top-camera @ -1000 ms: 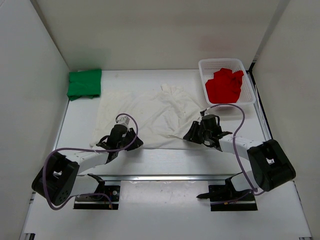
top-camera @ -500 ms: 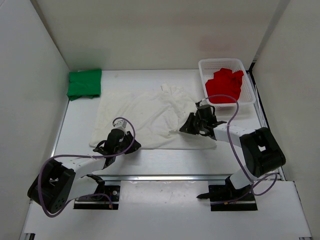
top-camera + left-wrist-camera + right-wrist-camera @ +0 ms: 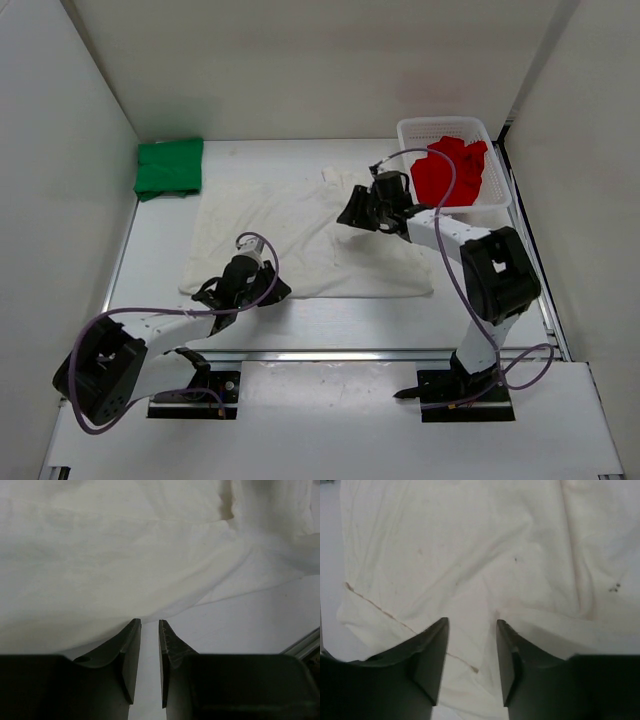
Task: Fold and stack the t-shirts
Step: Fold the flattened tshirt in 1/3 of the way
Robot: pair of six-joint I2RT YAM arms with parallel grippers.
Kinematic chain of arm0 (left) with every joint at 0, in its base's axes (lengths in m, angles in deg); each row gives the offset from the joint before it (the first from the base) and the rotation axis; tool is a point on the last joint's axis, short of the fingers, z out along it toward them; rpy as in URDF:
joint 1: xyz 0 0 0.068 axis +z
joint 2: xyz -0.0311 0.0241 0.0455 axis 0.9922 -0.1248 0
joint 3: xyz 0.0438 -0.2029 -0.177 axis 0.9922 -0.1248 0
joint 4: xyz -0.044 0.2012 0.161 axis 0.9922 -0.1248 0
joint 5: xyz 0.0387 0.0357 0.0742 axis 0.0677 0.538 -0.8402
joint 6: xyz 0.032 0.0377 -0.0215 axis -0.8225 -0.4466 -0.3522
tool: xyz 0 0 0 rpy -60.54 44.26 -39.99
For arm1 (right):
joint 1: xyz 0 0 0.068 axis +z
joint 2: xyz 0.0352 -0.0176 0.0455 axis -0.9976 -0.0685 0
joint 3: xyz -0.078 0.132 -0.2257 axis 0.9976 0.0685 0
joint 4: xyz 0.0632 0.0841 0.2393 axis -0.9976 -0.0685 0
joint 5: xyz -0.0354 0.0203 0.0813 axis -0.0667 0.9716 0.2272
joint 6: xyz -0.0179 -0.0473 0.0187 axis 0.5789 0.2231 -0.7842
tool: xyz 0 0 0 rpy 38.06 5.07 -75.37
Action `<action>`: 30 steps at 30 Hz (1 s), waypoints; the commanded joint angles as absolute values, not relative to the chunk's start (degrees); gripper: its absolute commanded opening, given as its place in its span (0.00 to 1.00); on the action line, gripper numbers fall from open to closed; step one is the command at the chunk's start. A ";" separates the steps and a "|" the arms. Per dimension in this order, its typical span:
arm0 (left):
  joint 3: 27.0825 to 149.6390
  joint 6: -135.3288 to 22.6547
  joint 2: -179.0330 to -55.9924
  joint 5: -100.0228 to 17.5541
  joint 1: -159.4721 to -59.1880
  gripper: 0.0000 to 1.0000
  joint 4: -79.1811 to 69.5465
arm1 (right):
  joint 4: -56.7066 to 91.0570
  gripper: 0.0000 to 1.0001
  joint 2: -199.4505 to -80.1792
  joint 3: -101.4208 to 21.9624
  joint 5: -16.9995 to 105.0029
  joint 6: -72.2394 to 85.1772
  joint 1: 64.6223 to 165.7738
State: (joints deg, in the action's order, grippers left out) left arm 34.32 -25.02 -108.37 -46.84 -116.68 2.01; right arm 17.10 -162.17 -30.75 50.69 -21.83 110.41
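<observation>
- Green t-shirt [image 3: 169,167], 10 o'clock: folded
- White t-shirt [image 3: 300,230], centre: flat, unfolded; left gripper [image 3: 150,622] and right gripper [image 3: 471,621] jaws released, empty
- Red t-shirt [image 3: 450,172], 2 o'clock, in basket [image 3: 430,125]: crumpled; stacking pending

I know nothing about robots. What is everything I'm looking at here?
green t-shirt: one, bright green, folded, far left corner.
white t-shirt: one, white, spread out mid-table.
mesh basket: one, white, far right corner.
red t-shirt: one, red, crumpled inside the mesh basket.
table: one, white.
left gripper: one, dark, fingers narrowly apart at the white t-shirt's near edge.
right gripper: one, dark, open over the white t-shirt.
</observation>
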 commanded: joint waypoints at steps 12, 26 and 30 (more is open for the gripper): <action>42.13 -25.82 -123.23 -47.22 -123.53 0.29 2.13 | 21.55 0.04 -138.11 7.67 45.68 -22.49 107.78; 39.47 -24.14 -101.26 -48.97 -118.97 0.40 -6.13 | 14.25 0.32 -128.77 -0.88 45.32 -21.70 107.52; 47.98 -28.61 -104.58 -45.82 -110.63 0.42 -6.92 | 16.62 0.12 -141.66 -13.03 50.85 -17.58 103.84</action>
State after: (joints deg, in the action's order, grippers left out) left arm 41.58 -24.72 -103.40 -47.67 -115.50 -6.04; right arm 13.32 -135.57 -5.96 47.93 -20.98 106.08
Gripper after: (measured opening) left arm 0.418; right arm 0.153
